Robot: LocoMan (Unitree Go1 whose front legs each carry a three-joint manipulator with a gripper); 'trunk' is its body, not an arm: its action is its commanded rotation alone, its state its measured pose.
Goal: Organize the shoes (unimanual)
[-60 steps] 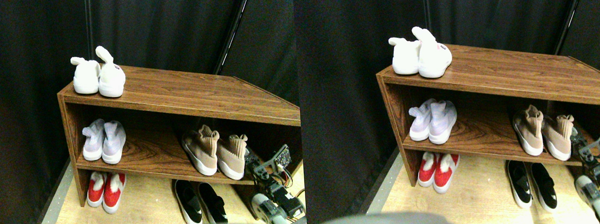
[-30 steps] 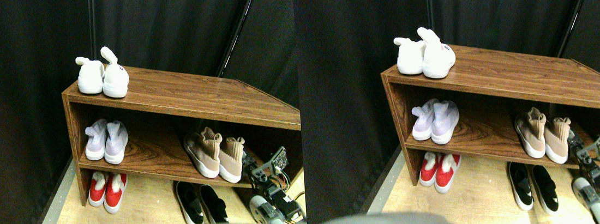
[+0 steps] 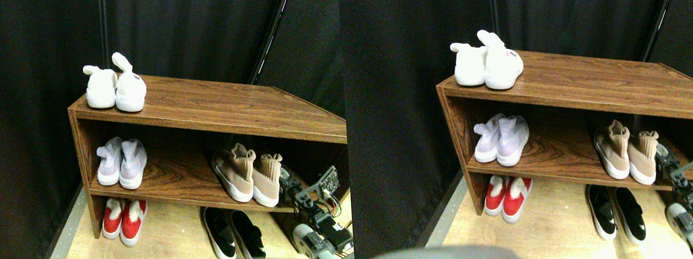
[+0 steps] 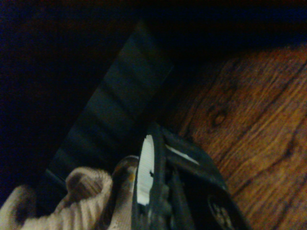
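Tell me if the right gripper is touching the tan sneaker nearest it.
Cannot tell. In the stereo pair view the right gripper sits beside the tan sneaker; the wrist view is too dark to show contact or gap.

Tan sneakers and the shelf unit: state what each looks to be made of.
Tan sneakers: apparently soft knit fabric, matte, with ribbed sock-like collars, on smooth white soles that look like rubber or foam. Shelf unit: dark brown wood or wood-look laminate, going by the printed-looking grain and slight sheen; which of the two cannot be told.
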